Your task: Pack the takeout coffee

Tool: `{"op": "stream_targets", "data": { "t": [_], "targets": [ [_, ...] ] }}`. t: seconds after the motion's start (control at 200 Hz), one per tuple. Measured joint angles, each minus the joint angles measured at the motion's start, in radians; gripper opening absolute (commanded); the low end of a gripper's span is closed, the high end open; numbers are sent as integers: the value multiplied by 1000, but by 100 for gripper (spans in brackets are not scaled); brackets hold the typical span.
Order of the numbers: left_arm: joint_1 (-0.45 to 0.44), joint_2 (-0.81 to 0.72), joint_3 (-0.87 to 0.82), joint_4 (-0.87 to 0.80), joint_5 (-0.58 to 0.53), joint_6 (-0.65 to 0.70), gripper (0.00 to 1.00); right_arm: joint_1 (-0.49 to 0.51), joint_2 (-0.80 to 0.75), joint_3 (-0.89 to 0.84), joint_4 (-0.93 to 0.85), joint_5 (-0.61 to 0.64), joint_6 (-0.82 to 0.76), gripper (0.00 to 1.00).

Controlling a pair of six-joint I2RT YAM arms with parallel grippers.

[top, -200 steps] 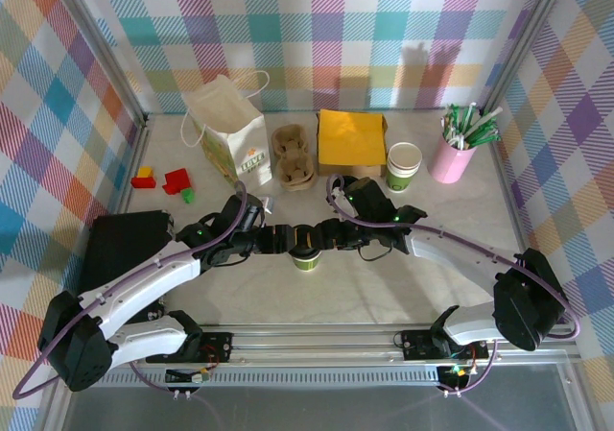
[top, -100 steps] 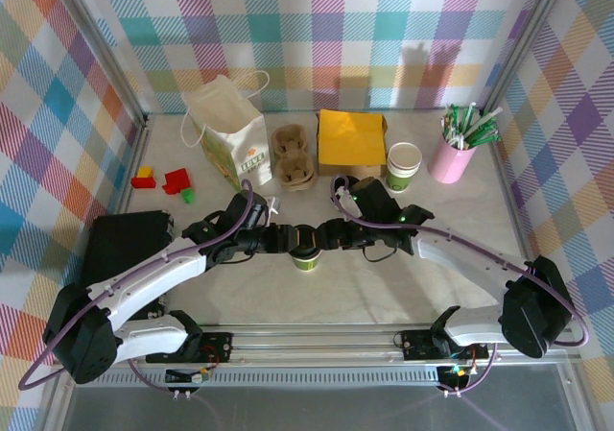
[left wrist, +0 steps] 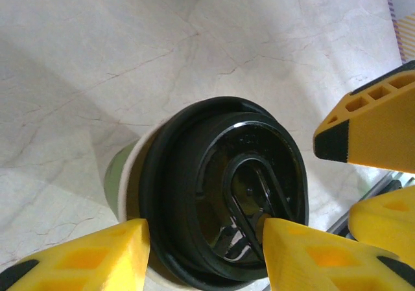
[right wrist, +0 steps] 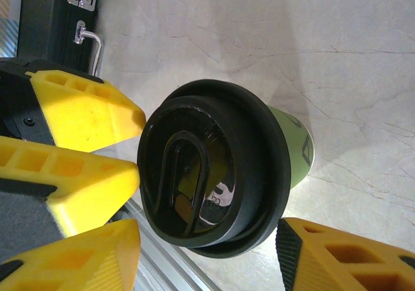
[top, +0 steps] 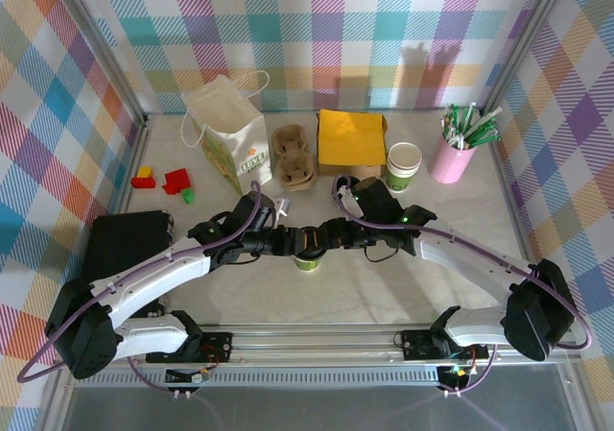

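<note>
Pincers: I see the left gripper [top: 291, 243] and the right gripper [top: 322, 240] meeting almost tip to tip over the takeout coffee [top: 307, 262], one reaching in from each side.
Left jaws: standing apart. From the left wrist camera, the left fingers [left wrist: 84, 262] sit on either side of the near part of the black lid [left wrist: 224, 190], right up against its rim. I cannot tell whether they are squeezing it.
Right jaws: also standing apart. From the right wrist camera, the right fingers [right wrist: 78, 258] flank the lid's near edge, just beside the rim. I cannot tell whether this is a grip or only a bracket.
Facing tips: in each wrist view the other arm's yellow fingertips sit at the far side of the lid, close to its rim.
Takeout coffee: stands upright on the table [top: 384, 297], about midway across and toward the near edge, between the two arms. The lid is on, and the green band shows below it.
Behind, left: a white paper bag [top: 230, 129] stands upright with its handles up. A cardboard cup carrier [top: 293, 157] is just to its right.
Behind, middle: a cardboard box with a yellow top.
Behind, right: an open white cup [top: 404, 165] with a green band, then a pink cup [top: 452, 159] holding straws, near the corner.
Left side: red, yellow and green blocks [top: 176, 179] sit well apart from the coffee. A black case [top: 125, 239] lies beside the left arm.
</note>
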Motion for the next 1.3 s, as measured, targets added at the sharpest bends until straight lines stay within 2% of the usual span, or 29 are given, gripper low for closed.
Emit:
{"op": "stream_targets", "data": {
  "t": [0.155, 0.26, 0.86, 1.3],
  "targets": [
    [0, 0, 9, -31, -40, 0, 62, 0, 11, 0, 1, -1, 0, 58],
    [0, 0, 21, -54, -68, 0, 64, 0, 23, 0, 4, -2, 0, 58],
    [0, 7, 26, -75, -130, -24, 65, 10, 49, 0, 48, -66, 1, 58],
    [0, 21, 27, -74, -129, -27, 68, 13, 45, 0, 31, -30, -5, 58]
  ]
}}
